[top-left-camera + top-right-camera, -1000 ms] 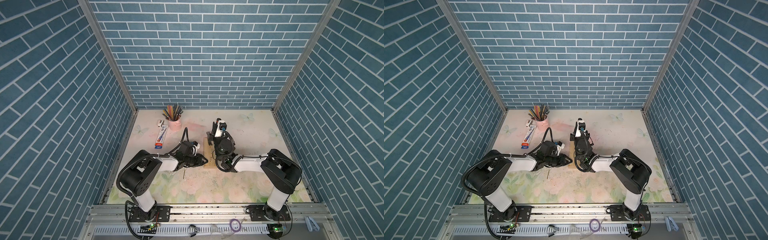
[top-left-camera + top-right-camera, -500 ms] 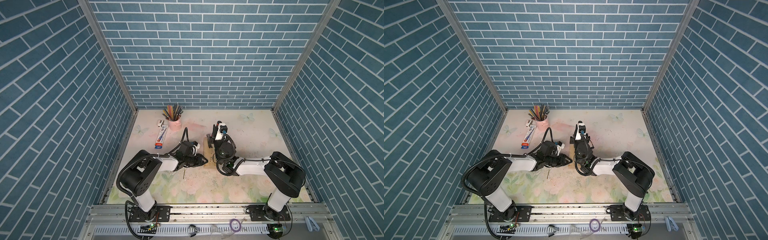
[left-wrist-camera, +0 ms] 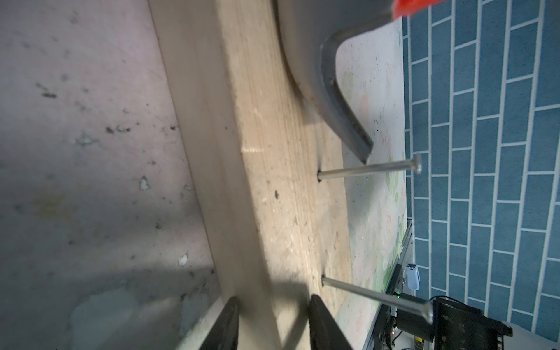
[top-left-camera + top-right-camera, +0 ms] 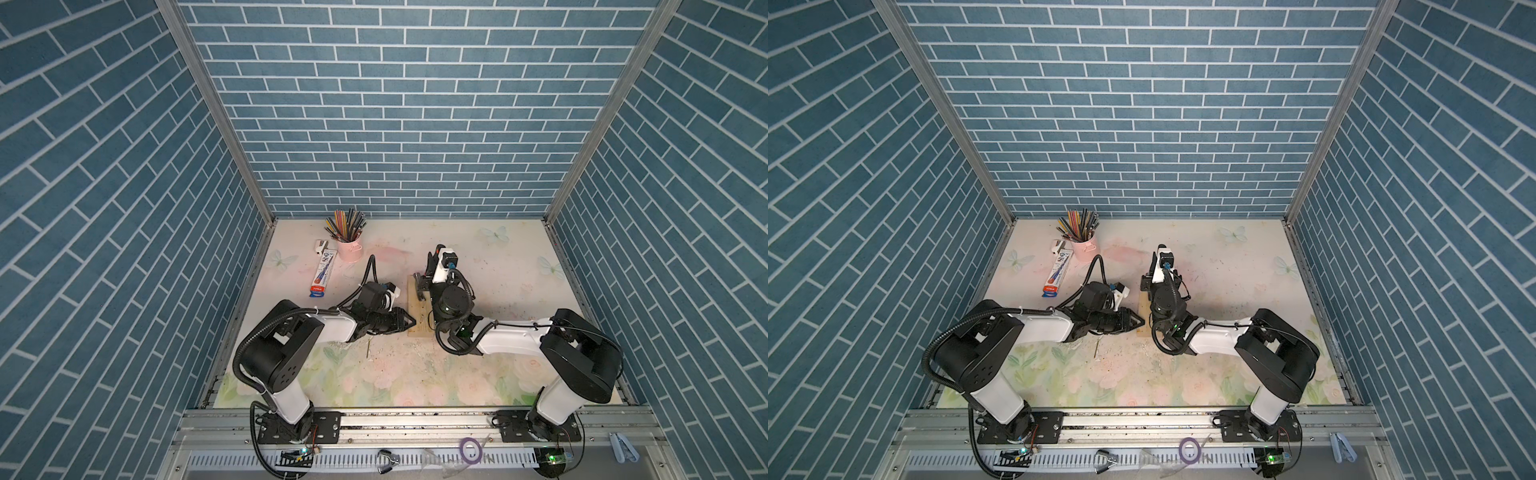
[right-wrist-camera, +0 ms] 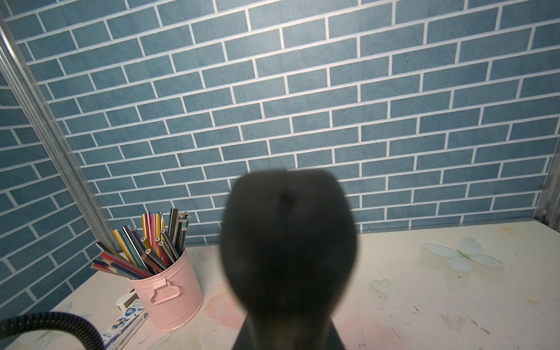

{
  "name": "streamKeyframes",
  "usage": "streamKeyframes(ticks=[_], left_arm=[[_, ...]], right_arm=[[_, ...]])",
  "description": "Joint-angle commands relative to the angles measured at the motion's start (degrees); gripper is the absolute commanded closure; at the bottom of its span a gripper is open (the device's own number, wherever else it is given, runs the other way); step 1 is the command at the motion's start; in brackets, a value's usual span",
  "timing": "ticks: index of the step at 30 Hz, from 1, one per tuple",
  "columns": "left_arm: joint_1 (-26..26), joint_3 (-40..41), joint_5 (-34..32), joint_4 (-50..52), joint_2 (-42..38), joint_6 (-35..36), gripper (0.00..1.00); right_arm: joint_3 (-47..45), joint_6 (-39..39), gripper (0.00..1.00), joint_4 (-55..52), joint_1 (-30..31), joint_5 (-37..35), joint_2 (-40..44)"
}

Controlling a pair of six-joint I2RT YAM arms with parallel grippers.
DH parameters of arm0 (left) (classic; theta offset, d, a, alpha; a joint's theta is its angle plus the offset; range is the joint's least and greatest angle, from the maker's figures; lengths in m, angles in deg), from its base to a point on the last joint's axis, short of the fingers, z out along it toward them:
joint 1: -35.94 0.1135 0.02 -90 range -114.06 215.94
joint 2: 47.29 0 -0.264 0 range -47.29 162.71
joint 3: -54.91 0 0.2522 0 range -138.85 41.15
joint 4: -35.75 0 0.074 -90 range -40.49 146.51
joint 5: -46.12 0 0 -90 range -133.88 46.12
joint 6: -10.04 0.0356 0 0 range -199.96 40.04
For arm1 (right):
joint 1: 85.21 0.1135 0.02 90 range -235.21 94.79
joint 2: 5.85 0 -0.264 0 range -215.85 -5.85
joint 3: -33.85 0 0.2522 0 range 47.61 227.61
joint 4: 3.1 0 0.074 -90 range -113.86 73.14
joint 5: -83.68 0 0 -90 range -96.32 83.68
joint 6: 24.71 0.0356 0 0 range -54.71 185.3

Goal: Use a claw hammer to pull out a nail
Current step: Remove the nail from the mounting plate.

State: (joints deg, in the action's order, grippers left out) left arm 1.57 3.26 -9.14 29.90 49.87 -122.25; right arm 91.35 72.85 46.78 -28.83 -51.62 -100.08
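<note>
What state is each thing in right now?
claw hammer, held by its handle, claw tip beside a nail's shaft, not under its head
nail by the claw, standing in the block, mostly exposed
other nail, the same
wooden block, lying flat, clamped at one edge
left gripper, shut on wooden block
right gripper, shut on claw hammer
pencil cup, upright, full

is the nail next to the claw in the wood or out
In: the nail stands with its tip sunk in the wood block.
</note>
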Motion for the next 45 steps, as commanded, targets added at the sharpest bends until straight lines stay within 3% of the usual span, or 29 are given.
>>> streamKeyframes(ticks=[1, 10, 22, 45], left_arm=[[0.09, 0.95, -1.96, 2.87, 1.98, 0.18, 0.61], [0.09, 1.02, -1.96, 3.26, 2.24, 0.45, 0.61], [0.19, 1.0, -2.22, 3.44, 2.5, 0.44, 0.61], [0.17, 0.88, -3.23, 4.09, 2.68, 0.36, 0.61]], right_arm=[[-2.07, 3.84, 1.0, -9.86, 1.1, -0.59, 0.68], [-1.57, 5.64, 1.0, -16.39, 1.55, -0.96, 3.0], [6.23, 11.83, 1.0, -35.16, 1.69, -3.38, 2.39], [7.22, 12.29, 1.0, -41.87, 3.3, -5.21, 5.14]])
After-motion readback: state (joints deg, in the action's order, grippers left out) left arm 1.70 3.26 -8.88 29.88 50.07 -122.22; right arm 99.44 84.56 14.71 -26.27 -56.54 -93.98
